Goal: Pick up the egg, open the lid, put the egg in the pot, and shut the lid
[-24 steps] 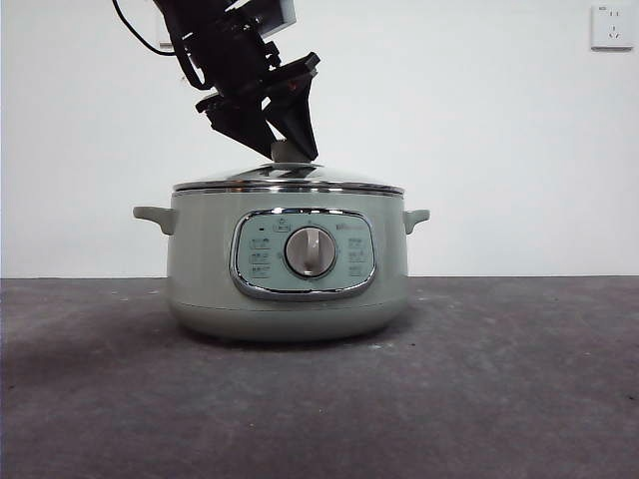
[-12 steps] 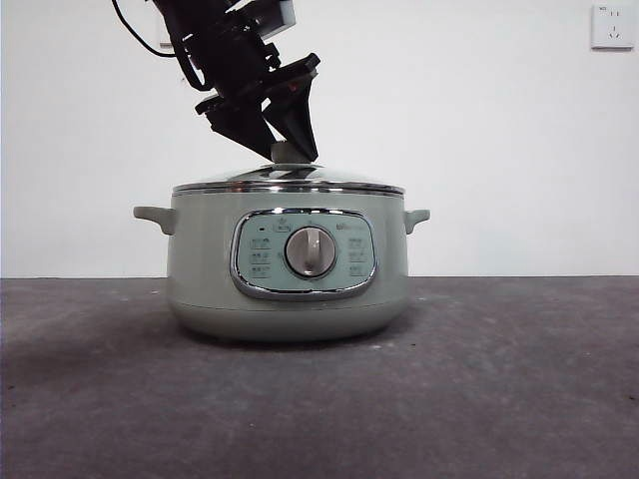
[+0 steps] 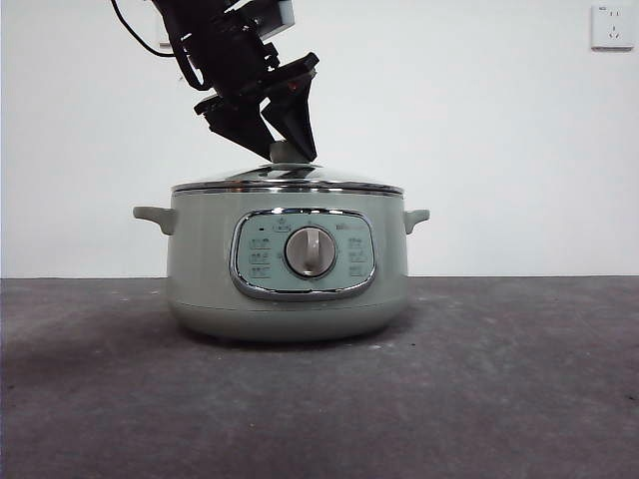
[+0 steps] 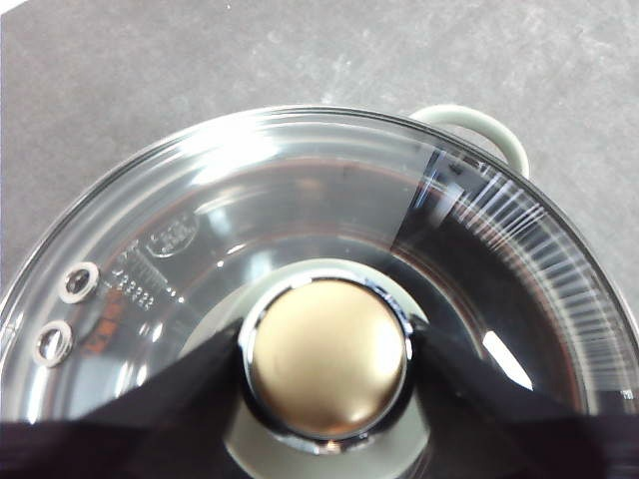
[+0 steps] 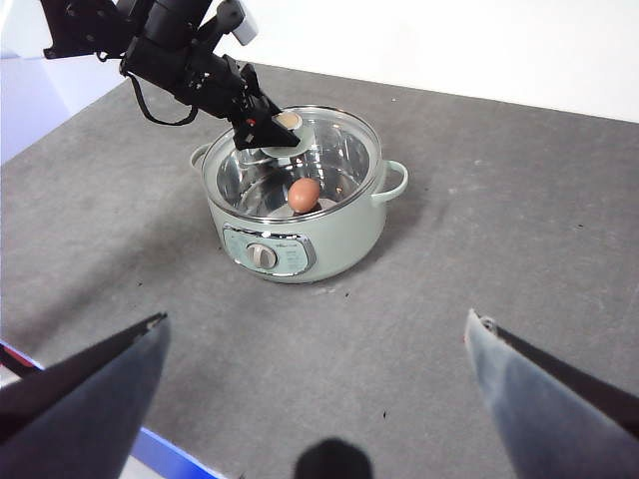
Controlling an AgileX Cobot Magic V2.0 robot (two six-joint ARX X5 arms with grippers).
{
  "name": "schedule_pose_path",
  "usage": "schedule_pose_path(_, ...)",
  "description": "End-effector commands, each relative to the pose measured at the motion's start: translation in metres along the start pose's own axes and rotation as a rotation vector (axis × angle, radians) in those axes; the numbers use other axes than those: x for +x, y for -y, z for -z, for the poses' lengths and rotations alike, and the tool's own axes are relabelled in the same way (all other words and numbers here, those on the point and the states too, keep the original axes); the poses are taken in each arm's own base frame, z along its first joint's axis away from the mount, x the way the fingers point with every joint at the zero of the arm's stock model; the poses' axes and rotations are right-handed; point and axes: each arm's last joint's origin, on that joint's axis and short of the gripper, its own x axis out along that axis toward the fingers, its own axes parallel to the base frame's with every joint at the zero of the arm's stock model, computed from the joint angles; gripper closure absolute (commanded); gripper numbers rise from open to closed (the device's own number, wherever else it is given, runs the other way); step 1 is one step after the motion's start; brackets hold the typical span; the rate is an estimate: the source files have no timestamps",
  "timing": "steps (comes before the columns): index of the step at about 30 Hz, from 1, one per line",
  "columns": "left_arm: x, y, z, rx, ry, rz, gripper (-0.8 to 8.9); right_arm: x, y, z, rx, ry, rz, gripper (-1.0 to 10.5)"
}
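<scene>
On the grey tabletop [image 3: 519, 379] the sage-green pot [image 3: 205, 269] stands with its clear glass lid [image 3: 288, 184] seated on the rim, and the brown-orange egg [image 5: 304, 194], smooth and unbroken, lies inside on the steel floor. Left hand [image 4: 324, 364] clamps the lid's knob [image 4: 327, 357] between its jaws; right hand [image 5: 319, 344] hangs wide open and empty, well apart. Judged nearly complete: only release remains.

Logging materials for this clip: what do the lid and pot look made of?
Lid: clear glass, since the egg shows through it, with a shiny steel-looking rim. Knob: smooth, chrome-ringed. Pot: matte sage-green shell, plastic or painted metal, unclear; mirror-like metal inside.
</scene>
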Motion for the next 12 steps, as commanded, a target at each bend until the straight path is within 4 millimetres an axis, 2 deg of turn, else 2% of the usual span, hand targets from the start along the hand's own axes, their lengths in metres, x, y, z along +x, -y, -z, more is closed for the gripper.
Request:
schedule_pose_path(1,0.004,-0.002,0.002,0.005,-0.016,0.001,4.31,0.000,0.001,0.004,0.009,-0.025,0.007,4.5)
schedule_pose_path(6,-0.007,-0.002,-0.001,0.006,0.001,-0.004,4.31,0.000,0.001,0.004,0.009,-0.025,0.007,4.5)
schedule_pose_path(12,-0.041,0.003,-0.009,0.006,0.057,-0.015,4.31,0.000,0.001,0.004,0.008,-0.025,0.007,4.5)
